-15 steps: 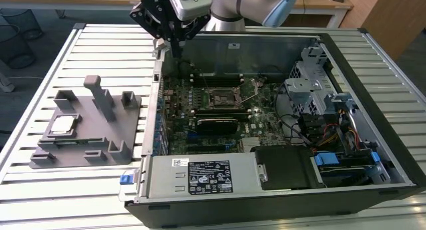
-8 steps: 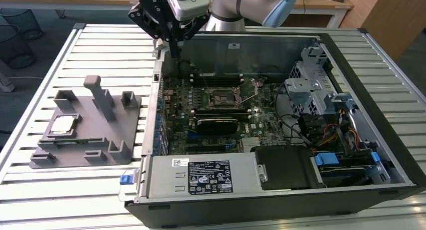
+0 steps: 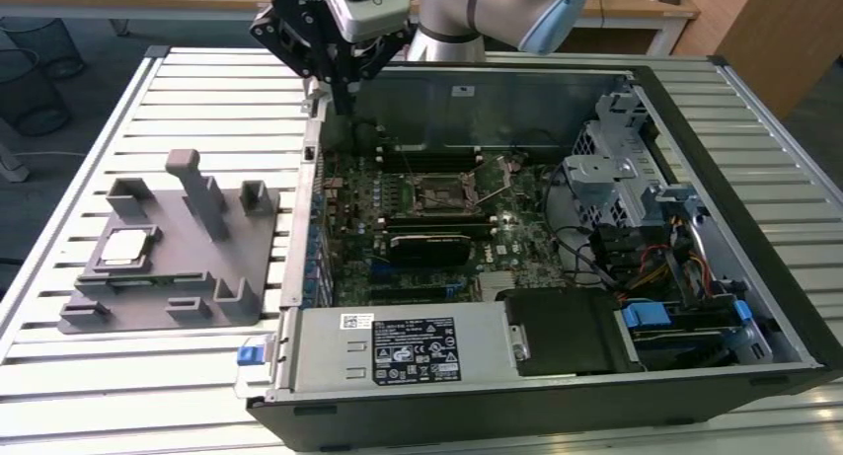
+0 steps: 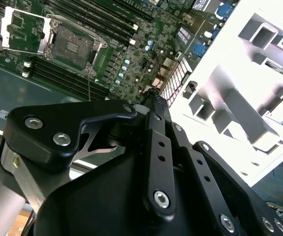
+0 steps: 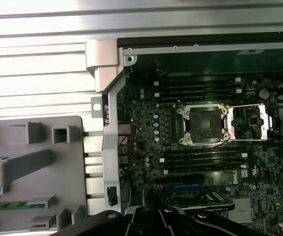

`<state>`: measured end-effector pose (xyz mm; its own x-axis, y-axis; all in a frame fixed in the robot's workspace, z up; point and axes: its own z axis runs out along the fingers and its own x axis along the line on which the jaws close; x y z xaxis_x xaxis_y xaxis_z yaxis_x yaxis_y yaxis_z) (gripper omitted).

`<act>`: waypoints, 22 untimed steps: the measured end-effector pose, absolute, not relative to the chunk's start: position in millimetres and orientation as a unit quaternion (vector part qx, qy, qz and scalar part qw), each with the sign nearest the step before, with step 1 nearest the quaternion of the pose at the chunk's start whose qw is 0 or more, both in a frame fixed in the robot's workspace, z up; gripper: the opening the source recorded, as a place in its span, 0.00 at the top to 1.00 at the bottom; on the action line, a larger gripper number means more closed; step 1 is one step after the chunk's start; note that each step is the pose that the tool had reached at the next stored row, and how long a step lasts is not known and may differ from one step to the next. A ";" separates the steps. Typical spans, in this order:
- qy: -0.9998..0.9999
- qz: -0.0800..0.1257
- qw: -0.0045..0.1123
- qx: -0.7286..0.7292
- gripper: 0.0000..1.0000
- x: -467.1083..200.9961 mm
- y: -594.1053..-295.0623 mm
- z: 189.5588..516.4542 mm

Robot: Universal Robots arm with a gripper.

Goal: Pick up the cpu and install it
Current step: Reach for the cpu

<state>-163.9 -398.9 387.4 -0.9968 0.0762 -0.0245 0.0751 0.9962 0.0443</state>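
Hovering over case (image 3: 527,102) edge, arm (image 3: 507,13) cut off above, end effector (image 3: 345,106) pressed together, cpu (image 3: 125,246) resting in tray (image 3: 227,305)

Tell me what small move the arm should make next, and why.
Probably move the claw toward the exterior view's left, over the holder. The cpu lies there, the socket stands open and empty, and the claw hangs above a far corner of the case, apart from both.
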 end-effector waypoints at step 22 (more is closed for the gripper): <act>0.999 0.022 0.013 0.038 0.89 -172.6 -398.9 386.0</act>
<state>-172.6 -398.9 386.0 -0.9968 0.0763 -0.0244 0.0751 0.9962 0.0443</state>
